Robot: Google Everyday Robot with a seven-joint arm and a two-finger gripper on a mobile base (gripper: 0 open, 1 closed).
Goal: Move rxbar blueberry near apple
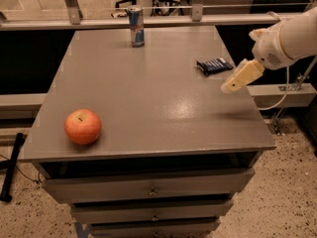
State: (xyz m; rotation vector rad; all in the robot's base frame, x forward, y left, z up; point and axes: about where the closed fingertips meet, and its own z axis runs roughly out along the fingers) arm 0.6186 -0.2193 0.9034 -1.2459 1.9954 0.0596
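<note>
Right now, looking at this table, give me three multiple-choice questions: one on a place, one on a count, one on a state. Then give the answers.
1. Where on the table is the apple?
A) near-left corner
B) far-right corner
C) centre

2. How many drink cans stand on it?
A) none
B) one
C) three

3. With the gripper over the table's right side, the rxbar blueberry is:
A) clamped in the gripper
B) inside a drawer
C) lying on the tabletop

Answers:
1 A: the apple sits by the near-left edges.
2 B: a single can stands at the far edge.
3 C: the bar lies flat near the right edge, just beyond the gripper and not in it.
</note>
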